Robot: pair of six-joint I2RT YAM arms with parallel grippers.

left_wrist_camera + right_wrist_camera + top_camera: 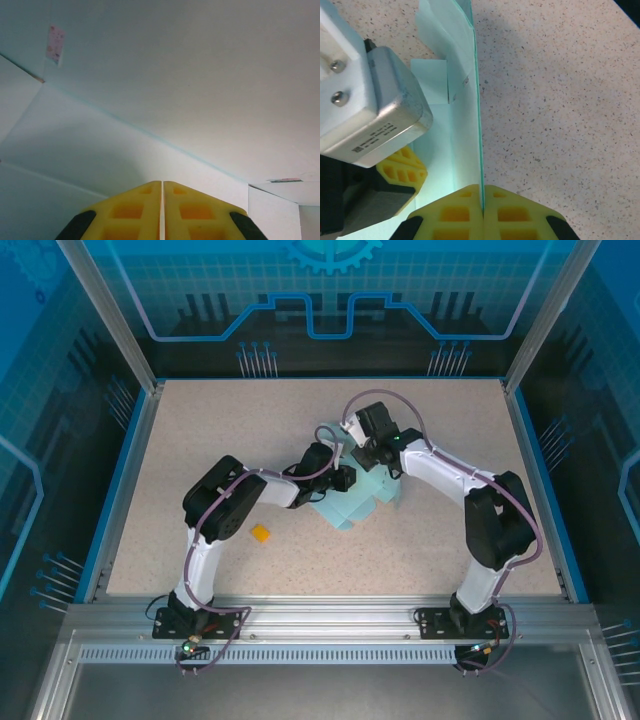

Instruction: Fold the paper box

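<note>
The paper box [358, 502] is a pale light-blue card sheet with creases, partly raised, at the middle of the table. My right gripper [482, 186] is shut on the lower edge of one upright panel of the paper box [465, 125], which rises edge-on from between its yellow fingers. Seen from above, that gripper [378, 462] sits at the sheet's far side. My left gripper [162, 182] is shut, fingertips close against a creased face of the card [175, 90], with nothing visibly between them. From above it [340, 483] reaches in at the sheet's left side.
A tiny orange square [261, 533] lies on the speckled table left of the sheet, near the left arm's elbow. Blue walls and aluminium posts [108, 310] frame the table. The left arm's metal wrist housing [375, 115] crowds the right wrist view's left side.
</note>
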